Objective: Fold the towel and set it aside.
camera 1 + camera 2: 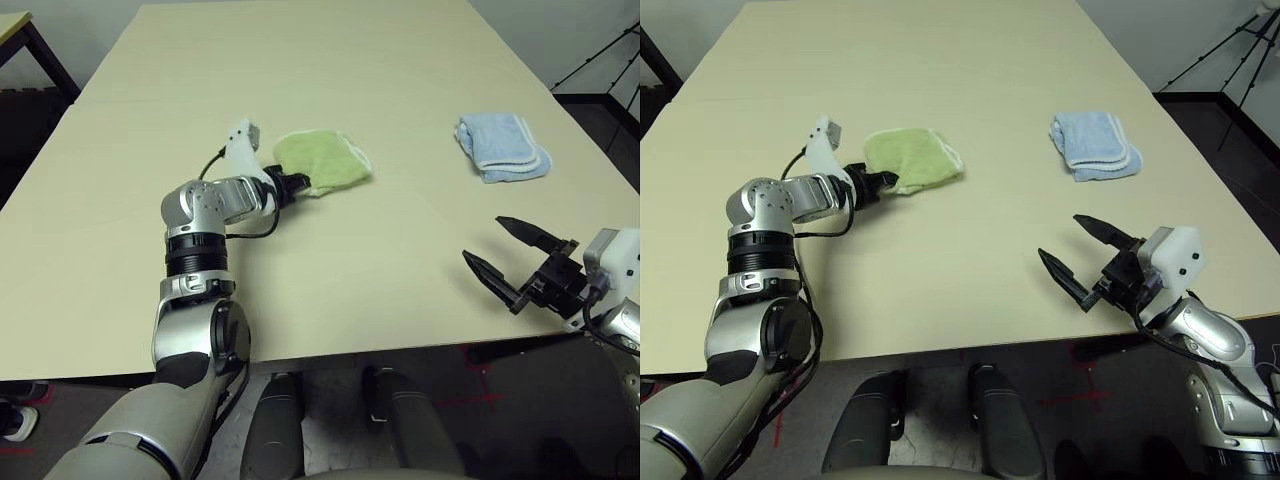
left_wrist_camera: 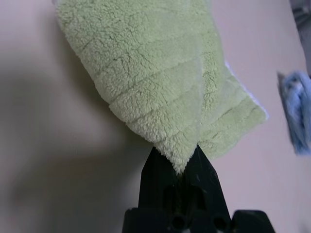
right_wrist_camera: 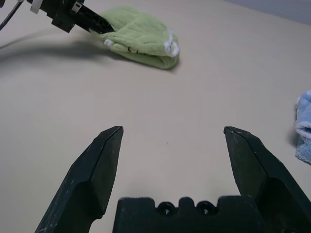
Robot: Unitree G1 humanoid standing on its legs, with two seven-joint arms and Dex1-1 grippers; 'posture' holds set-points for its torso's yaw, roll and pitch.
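Left wrist view: left claw (image 2: 181, 167) pinches towel (image 2: 160, 82) corner, hiding its tip; right wrist view: right claw (image 3: 172, 141) wide.

left pincer (image 1: 303, 186) clamped; right pincer (image 1: 508, 257) (agape)

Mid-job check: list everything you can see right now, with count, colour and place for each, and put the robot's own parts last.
green towel: one, light green with white edging, folded over into a bundle left of the table's middle, one corner pinched by the left gripper.
blue towel: one, pale blue with white edging, folded, lying toward the table's right side, apart from the green one.
table: one, pale beige top, bearing both towels.
tripod: one, black, on the floor past the table's far right corner.
left gripper: one, black fingers, shut on a corner of the green towel.
right gripper: one, black fingers, open, hovering over the table's near right edge, holding nothing.
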